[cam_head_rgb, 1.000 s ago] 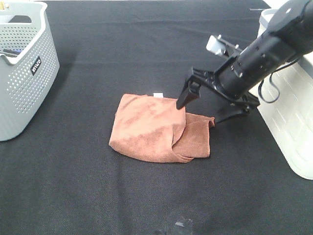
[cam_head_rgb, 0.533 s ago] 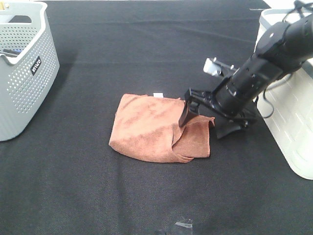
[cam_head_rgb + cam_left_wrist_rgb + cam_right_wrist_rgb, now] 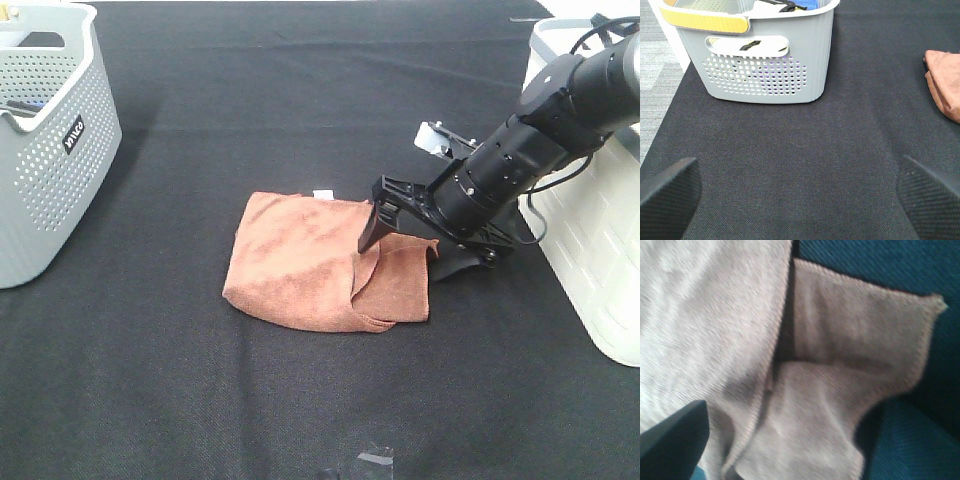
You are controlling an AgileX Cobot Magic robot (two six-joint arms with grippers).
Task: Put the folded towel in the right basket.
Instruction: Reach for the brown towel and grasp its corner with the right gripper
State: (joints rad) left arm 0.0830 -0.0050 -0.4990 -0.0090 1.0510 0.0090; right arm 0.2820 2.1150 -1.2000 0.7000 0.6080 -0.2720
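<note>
On coarse black tablecloth (image 3: 300,400), the folded towel (image 3: 300,262) lies fuzzy, rust-brown, rumpled.

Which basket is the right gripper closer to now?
The white basket at the right edge; the right gripper works near it, while the grey perforated basket stands far left.

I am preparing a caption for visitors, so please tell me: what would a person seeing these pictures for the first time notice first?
The rust-brown towel catches the eye first, lying folded in the middle of the black table. The right gripper is low at the towel's right side, open, straddling its loose flap. A gray perforated basket stands at the far left and a white basket at the far right.
</note>
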